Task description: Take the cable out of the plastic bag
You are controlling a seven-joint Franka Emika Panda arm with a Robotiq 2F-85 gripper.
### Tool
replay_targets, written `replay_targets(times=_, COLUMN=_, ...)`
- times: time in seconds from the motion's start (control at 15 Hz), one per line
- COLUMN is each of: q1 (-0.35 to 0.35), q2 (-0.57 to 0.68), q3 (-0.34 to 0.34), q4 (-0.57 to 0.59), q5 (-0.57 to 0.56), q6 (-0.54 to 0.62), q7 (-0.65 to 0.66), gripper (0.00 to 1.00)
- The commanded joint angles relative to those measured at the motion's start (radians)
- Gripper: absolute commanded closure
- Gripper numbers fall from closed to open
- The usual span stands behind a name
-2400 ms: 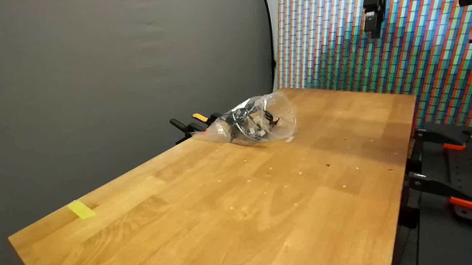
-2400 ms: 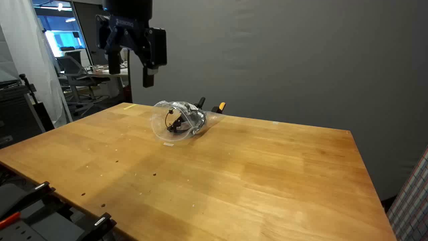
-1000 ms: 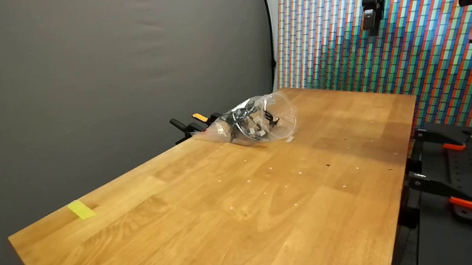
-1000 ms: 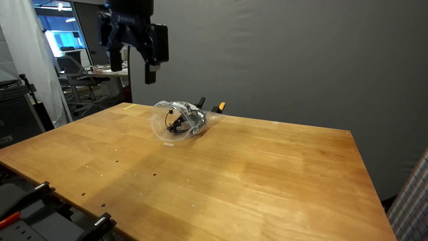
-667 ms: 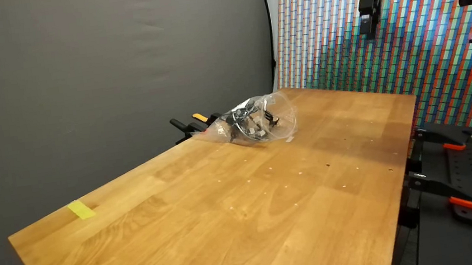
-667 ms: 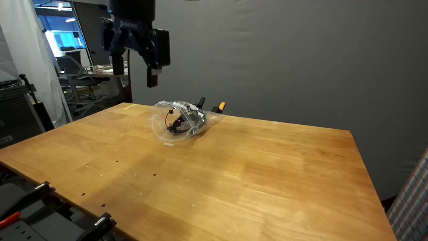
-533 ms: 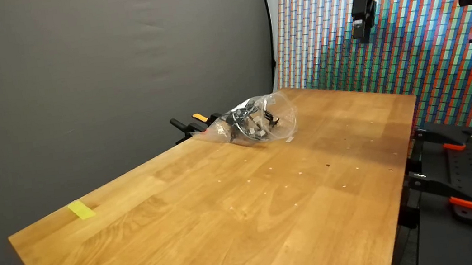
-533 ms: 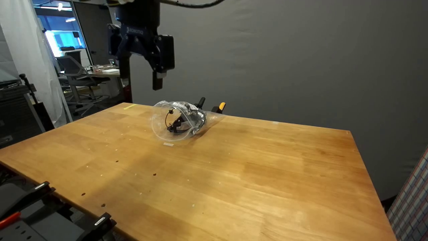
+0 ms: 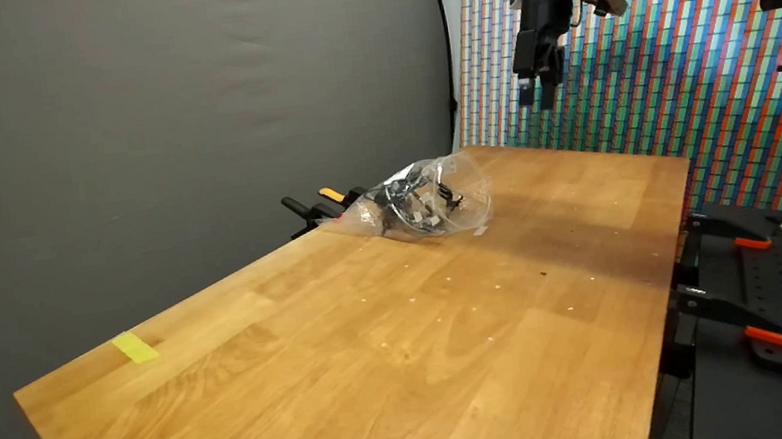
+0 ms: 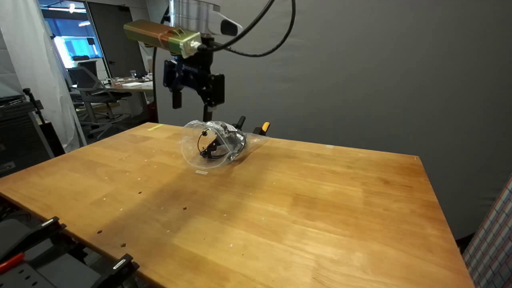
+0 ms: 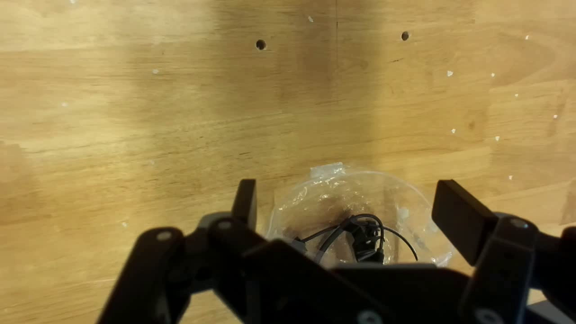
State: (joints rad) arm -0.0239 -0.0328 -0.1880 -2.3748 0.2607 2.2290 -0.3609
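The clear plastic bag lies on its side near the table's edge, its round mouth wide open. It also shows in an exterior view and in the wrist view. The black cable is inside, near the mouth, looped around dark connectors; it also shows in the wrist view. Silvery packaging sits deeper in the bag. My gripper is open and empty, above the table and apart from the bag. In the wrist view the fingers frame the mouth; the gripper body hides the rest of the bag.
The bag rests on a wooden table. Clamps with black and yellow handles stand at the edge behind it. Clamps with orange tips grip the opposite edge. A grey backdrop rises behind the table.
My gripper has moved down and closer to the bag, leftward in an exterior view and rightward in another. It stays open. The bag and cable have not moved.
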Motion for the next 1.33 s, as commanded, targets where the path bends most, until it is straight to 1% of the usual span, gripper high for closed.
replay_targets(times=0.0, q1=-0.016, q2=0.128, q3=0.053, q4=0.106, q5=0.052, q6=-0.004, q7=0.043, gripper=0.0)
replay_targets(times=0.27, q1=-0.035, q2=0.237, q3=0.096, q4=0.179, q5=0.098, q6=0.056, q7=0.055, gripper=0.0)
replay_targets(times=0.47, q1=-0.048, q2=0.313, q3=0.118, q4=0.224, q5=0.102, q6=0.088, q7=0.082, gripper=0.0)
replay_targets(times=0.8, q1=-0.07, q2=0.389, q3=0.165, q4=0.271, q5=0.109, q6=0.054, q7=0.106, gripper=0.0)
replay_targets(times=1.13, q1=-0.085, q2=0.435, q3=0.216, q4=0.319, q5=0.156, q6=0.023, q7=0.106, gripper=0.0)
replay_targets(times=1.27, q1=-0.091, q2=0.454, q3=0.227, q4=0.337, q5=0.173, q6=0.022, q7=0.099, gripper=0.0)
